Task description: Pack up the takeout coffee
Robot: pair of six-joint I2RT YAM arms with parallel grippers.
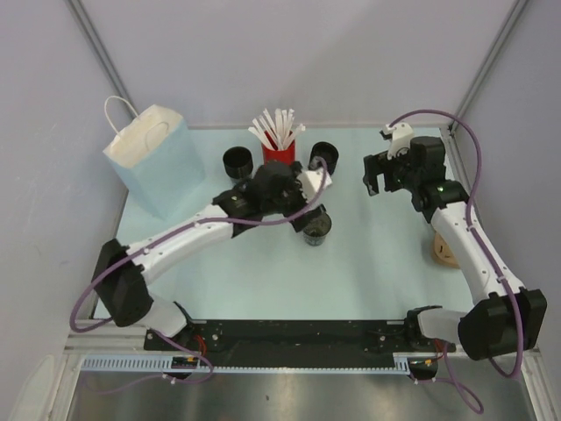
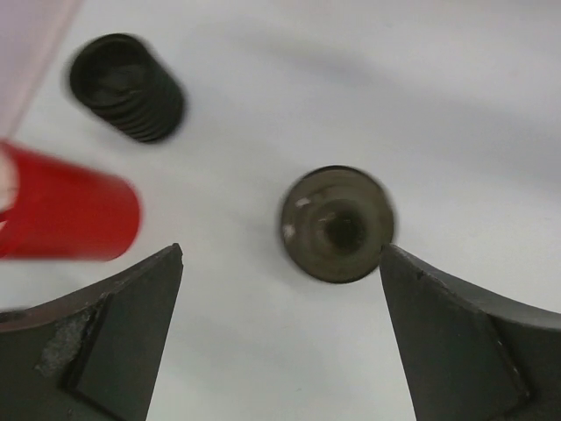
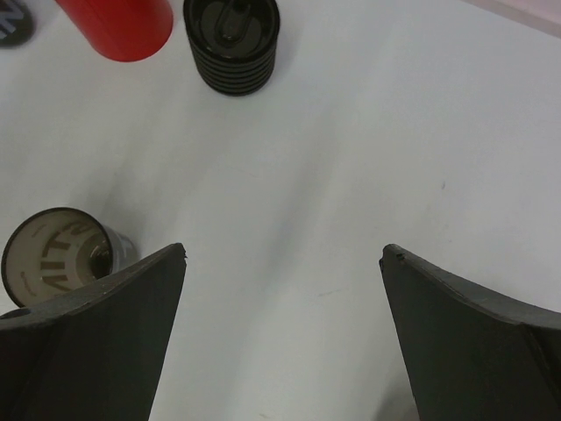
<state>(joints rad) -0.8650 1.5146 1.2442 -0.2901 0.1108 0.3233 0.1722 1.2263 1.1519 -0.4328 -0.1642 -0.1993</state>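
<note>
Three small black cups stand on the table. One (image 1: 316,226) is just below my left gripper (image 1: 308,209). In the left wrist view this cup (image 2: 337,224) shows a brownish round top. It sits just beyond the open fingertips, near the right finger (image 2: 447,333). My left gripper (image 2: 280,254) is open and empty above it. Two ribbed black cups stand farther back, one (image 1: 237,163) left and one (image 1: 323,155) right of the red cup. My right gripper (image 1: 377,180) is open and empty over bare table (image 3: 285,253). The lidded ribbed cup (image 3: 231,39) is far ahead of it.
A light blue paper bag (image 1: 149,153) stands at the back left. A red cup of white sticks (image 1: 279,145) stands at the back centre and also shows in both wrist views (image 2: 66,215) (image 3: 118,24). A tan roll of tape (image 1: 443,250) lies partly under my right arm.
</note>
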